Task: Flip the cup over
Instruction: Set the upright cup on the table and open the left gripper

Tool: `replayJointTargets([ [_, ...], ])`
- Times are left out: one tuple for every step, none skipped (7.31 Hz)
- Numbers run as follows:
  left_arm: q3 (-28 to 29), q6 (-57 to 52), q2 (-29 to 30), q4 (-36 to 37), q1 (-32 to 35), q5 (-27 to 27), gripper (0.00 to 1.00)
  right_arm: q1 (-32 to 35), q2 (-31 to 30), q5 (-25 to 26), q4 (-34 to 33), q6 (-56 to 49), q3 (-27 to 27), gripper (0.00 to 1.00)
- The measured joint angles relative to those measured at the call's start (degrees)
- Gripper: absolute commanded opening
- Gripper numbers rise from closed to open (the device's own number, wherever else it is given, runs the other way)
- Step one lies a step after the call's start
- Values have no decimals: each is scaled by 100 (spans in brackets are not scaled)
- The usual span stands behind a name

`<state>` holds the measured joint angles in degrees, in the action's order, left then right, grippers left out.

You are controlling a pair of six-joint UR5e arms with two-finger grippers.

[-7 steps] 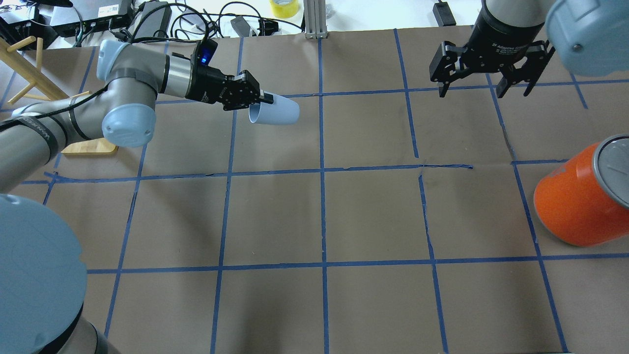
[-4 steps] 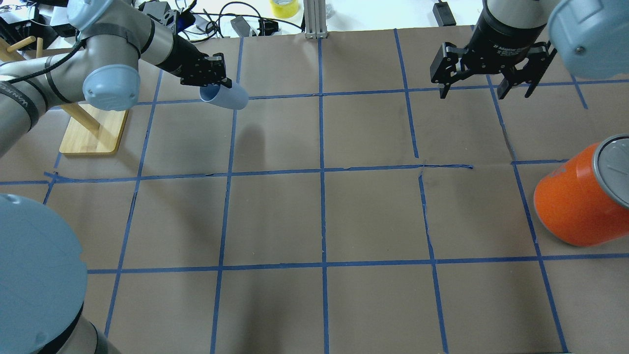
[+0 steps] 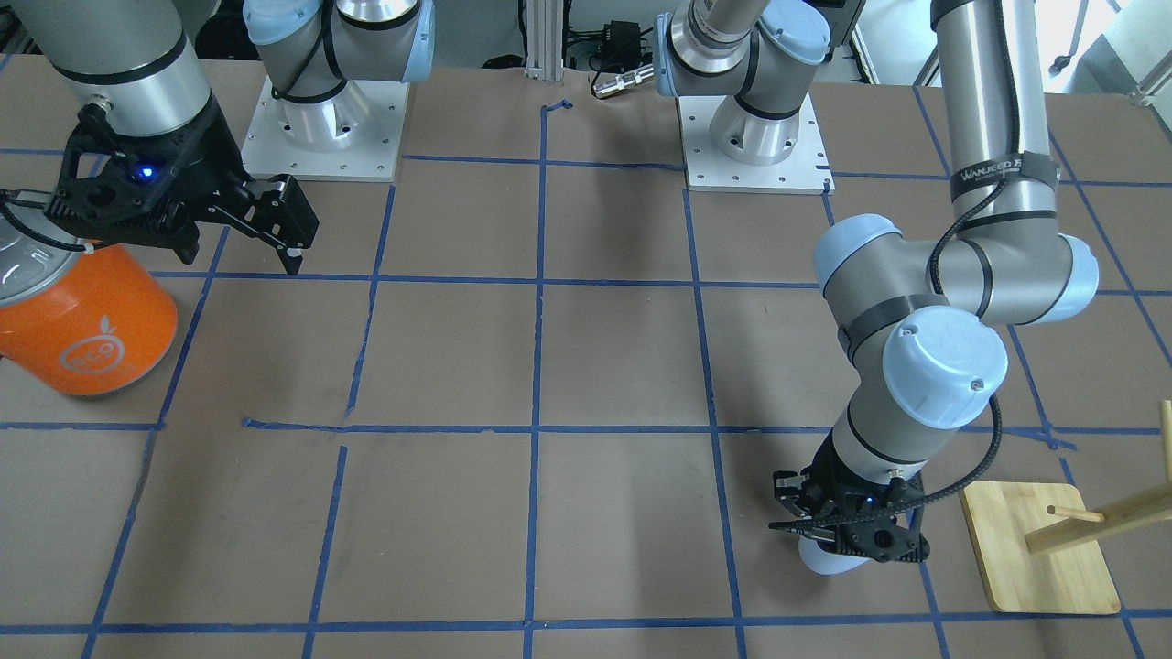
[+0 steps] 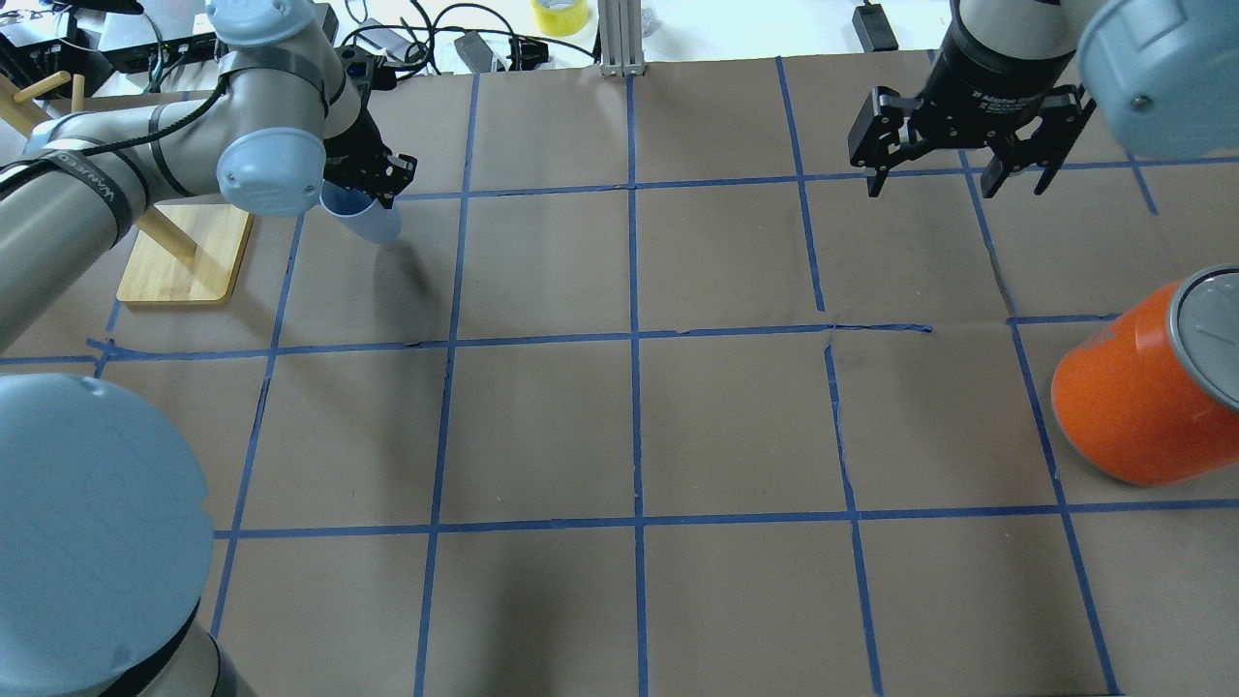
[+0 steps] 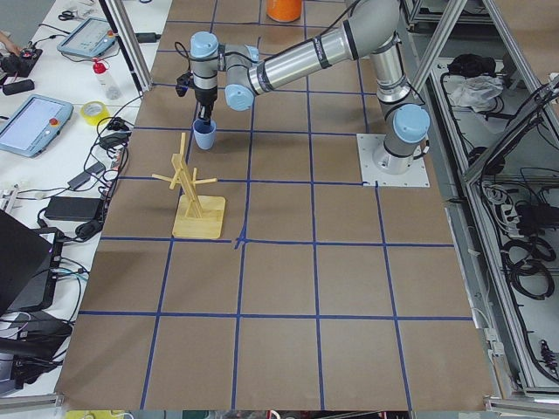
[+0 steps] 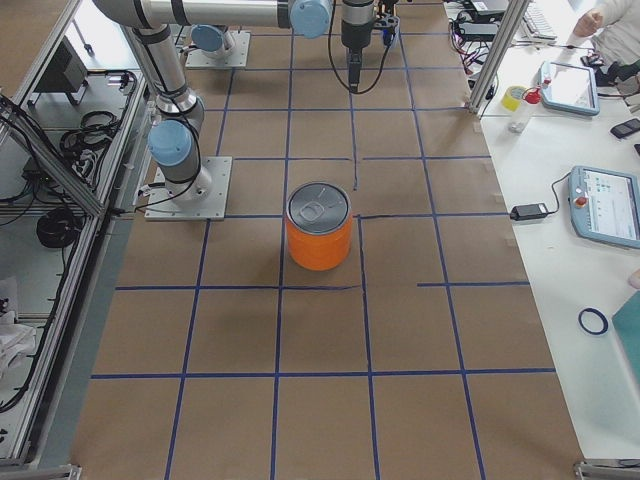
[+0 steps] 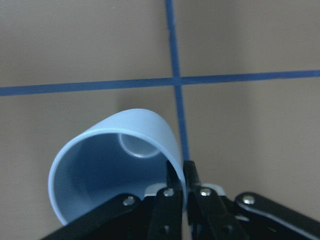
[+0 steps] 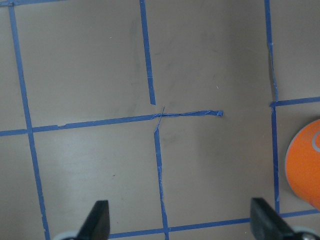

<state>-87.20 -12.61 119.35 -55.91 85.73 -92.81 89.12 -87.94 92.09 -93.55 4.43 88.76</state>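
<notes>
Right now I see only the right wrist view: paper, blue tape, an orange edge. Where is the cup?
Observer: The cup is on the robot's left, far side of the table, beside the rack. The left jaws pinch its rim.
Reviewer: Which way up?
Observer: Mouth up and tilted. The left wrist view looks down into its dark blue inside.
Reviewer: And the orange edge?
Observer: That is a can, standing upright with a silver top. The right jaws hang open, apart from it.
</notes>
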Motion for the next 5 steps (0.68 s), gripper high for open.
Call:
replayJointTargets([
  [-50,-27,35,5,9,-70,100,0,0,6,1,-2,4,100],
  [-72,-41,48,-42,11,-101,100,0,2,9,3,-3,5,100],
  [-59,-42,31,-193,16,-201,100,0,4,10,3,-3,5,100],
  [-35,-40,-57,-415,47,-389,100,0,5,10,3,-3,7,100],
  [-11,-40,-288,-700,105,-524,100,0,5,10,3,-3,9,100],
])
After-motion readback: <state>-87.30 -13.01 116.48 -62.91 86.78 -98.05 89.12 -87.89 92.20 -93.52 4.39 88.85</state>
